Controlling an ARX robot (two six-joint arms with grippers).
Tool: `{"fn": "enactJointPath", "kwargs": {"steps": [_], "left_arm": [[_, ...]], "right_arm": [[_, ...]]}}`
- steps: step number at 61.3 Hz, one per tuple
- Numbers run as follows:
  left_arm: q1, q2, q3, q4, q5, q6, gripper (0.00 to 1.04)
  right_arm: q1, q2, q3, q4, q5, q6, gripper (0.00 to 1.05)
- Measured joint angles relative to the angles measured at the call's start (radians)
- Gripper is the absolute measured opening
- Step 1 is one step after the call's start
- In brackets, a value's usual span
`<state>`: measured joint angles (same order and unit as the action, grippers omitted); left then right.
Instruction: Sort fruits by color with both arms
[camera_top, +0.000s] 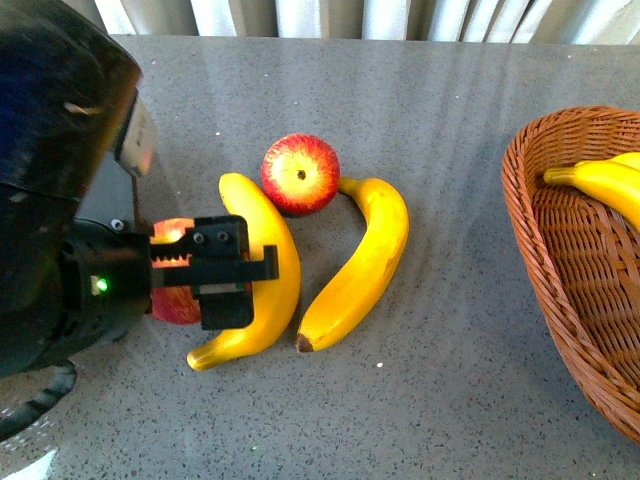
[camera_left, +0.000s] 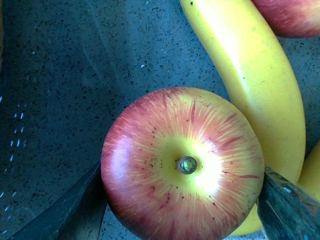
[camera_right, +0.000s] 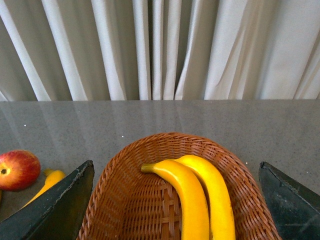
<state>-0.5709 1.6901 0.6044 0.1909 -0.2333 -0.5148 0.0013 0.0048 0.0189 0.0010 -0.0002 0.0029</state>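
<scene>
The left gripper (camera_left: 181, 172) is closed on a red apple (camera_left: 150, 150): its two black fingers (camera_left: 75, 210) press the fruit from opposite sides, and the stem faces the wrist camera. Whether the apple rests on the grey table (camera_top: 450, 400) or hangs just above it cannot be told. A yellow banana (camera_top: 270, 260) lies right against this apple on the side away from the arm. A second banana (camera_top: 360, 265) curves the same way just beyond it. A second red apple (camera_top: 300, 174) sits between their far ends, touching both. Well apart to the right stands a wicker basket (camera_top: 540, 220). The right gripper (camera_right: 175, 167) hangs over it with fingers spread wide and nothing between them. Two bananas (camera_right: 187, 200) lie side by side inside the basket. A white curtain (camera_right: 160, 50) hangs behind the table.
</scene>
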Motion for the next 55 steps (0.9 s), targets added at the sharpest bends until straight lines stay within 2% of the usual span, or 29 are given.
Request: {"fn": "enactJointPath", "kwargs": {"steps": [17,21,30,41,43,48,50,55], "left_arm": [[0.098,-0.223,-0.027,-0.019,-0.011,0.004,0.71],[0.138,-0.266,-0.034,-0.024,-0.015,0.016,0.71],[0.290,-0.314,-0.068,-0.036,-0.029,0.049,0.71],[0.377,-0.307,-0.107,-0.031,-0.018,0.057,0.71],[0.386,-0.299,-0.112,-0.025,-0.016,0.057,0.74],[0.408,-0.272,-0.125,-0.004,-0.010,0.059,0.94],[0.409,-0.269,-0.127,0.000,-0.009,0.063,0.97],[0.410,-0.266,-0.129,0.006,-0.002,0.069,0.95]], "right_arm": [[0.000,0.000,0.000,0.000,0.000,0.000,0.96],[0.000,0.000,0.000,0.000,0.000,0.000,0.96],[0.000,0.000,0.000,0.000,0.000,0.000,0.96],[0.000,0.000,0.000,0.000,0.000,0.000,0.96],[0.000,0.000,0.000,0.000,0.000,0.000,0.96],[0.000,0.000,0.000,0.000,0.000,0.000,0.96],[0.000,0.000,0.000,0.000,0.000,0.000,0.96],[0.000,0.000,0.000,0.000,0.000,0.000,0.96]]}}
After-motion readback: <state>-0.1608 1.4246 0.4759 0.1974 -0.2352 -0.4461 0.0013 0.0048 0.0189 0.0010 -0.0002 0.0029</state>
